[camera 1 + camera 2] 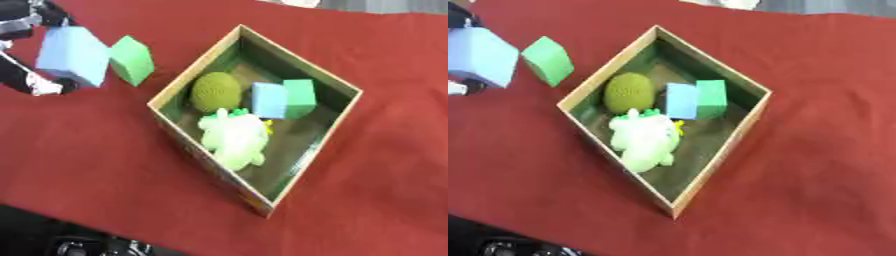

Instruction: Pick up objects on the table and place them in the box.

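My left hand comes in from the upper left with its fingers curled round a large light-blue cube. A green cube sits right beside the blue one, to its right, left of the box. The open wooden box lies askew on the red cloth. Inside it are an olive-green ball, a small blue cube, a small green cube and a pale yellow-green plush toy. My right hand shows in neither view.
Red cloth covers the table, with open room to the right of the box and in front of it. The table's front edge runs across the lower left corner, with dark robot parts below it.
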Controlling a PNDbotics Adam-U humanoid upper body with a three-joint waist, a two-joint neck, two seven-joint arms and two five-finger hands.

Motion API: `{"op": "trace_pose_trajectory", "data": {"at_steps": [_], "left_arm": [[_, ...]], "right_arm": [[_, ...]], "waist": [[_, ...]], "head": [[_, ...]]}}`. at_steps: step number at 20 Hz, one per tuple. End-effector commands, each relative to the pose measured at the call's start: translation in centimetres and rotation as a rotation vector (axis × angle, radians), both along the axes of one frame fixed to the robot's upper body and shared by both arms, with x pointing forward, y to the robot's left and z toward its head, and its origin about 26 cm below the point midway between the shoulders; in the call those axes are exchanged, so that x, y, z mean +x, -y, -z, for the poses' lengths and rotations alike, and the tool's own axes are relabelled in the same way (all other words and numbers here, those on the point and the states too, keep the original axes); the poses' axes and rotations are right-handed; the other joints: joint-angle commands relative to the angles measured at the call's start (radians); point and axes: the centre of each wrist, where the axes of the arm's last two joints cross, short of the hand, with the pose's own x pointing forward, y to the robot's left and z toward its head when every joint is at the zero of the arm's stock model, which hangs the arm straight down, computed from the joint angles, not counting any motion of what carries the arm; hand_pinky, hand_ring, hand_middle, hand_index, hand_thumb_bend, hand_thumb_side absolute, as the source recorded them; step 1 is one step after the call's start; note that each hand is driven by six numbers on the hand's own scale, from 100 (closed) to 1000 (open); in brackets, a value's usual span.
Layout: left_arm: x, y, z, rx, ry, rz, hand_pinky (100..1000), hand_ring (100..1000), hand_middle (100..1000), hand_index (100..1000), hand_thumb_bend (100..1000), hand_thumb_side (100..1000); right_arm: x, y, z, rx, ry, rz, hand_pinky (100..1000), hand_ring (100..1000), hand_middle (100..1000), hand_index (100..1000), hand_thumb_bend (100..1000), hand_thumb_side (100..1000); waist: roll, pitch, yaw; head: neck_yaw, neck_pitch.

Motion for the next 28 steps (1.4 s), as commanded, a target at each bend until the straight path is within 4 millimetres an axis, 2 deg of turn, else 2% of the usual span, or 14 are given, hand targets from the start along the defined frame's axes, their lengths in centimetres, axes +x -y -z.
{"op": "trace_pose_trajectory", "data": {"at_steps": [1,6,9,18,21,22,24,25,27,28], "left_arm": [[-0.7,3.7,-1.7,0.005,0.018,0.136,755,640,506,730,100,127],[0.7,7.8,-2.2,-0.038,-0.017,0.253,757,635,499,729,100,193],[1.9,9.5,-2.0,-0.061,-0.048,0.284,759,637,504,737,100,279],[6.0,12.2,-0.4,-0.079,-0.119,0.277,777,673,545,776,100,362],[6.7,12.9,0.3,-0.052,-0.121,0.294,815,751,643,878,100,488],[6.8,13.0,0.4,-0.039,-0.121,0.303,850,811,736,923,134,558],[7.0,12.8,0.6,-0.002,-0.115,0.306,932,914,858,977,306,656],[7.0,12.6,0.6,0.018,-0.104,0.300,938,919,863,980,321,660],[7.1,12.2,0.6,0.056,-0.079,0.280,998,971,895,1000,426,762],[7.2,12.0,0.7,0.069,-0.068,0.271,998,971,895,1000,426,762]], "right_arm": [[0.0,0.0,-1.2,-0.034,0.016,-0.017,979,1000,577,815,100,470],[0.0,0.0,-1.2,-0.030,0.011,-0.027,980,1000,577,816,100,470],[0.1,-0.1,-1.2,-0.025,0.008,-0.032,981,1000,576,816,100,470],[0.2,-0.3,-1.2,-0.021,-0.006,-0.051,983,1000,575,816,100,470],[0.2,-0.4,-1.2,-0.020,-0.007,-0.056,984,1000,575,816,100,470],[0.2,-0.4,-1.2,-0.019,-0.009,-0.056,984,1000,574,816,100,470],[0.2,-0.3,-1.1,-0.017,-0.012,-0.055,984,1000,574,816,100,470],[0.2,-0.3,-1.1,-0.016,-0.012,-0.055,984,1000,574,816,100,470],[0.2,-0.3,-1.1,-0.013,-0.012,-0.053,984,1000,574,816,100,470],[0.2,-0.3,-1.1,-0.013,-0.013,-0.053,984,1000,574,816,100,470]], "waist": [[0.016,-0.027,0.000],[0.016,-0.032,-0.004],[0.014,-0.033,-0.006],[0.010,-0.035,-0.013],[0.010,-0.036,-0.016],[0.010,-0.036,-0.017],[0.012,-0.036,-0.017],[0.013,-0.036,-0.017],[0.014,-0.036,-0.017],[0.015,-0.037,-0.017]], "head": [[-0.005,0.007],[-0.022,0.008],[-0.036,0.005],[-0.053,0.006],[-0.052,0.009],[-0.053,0.010],[-0.056,0.012],[-0.058,0.013],[-0.061,0.013],[-0.062,0.014]]}}
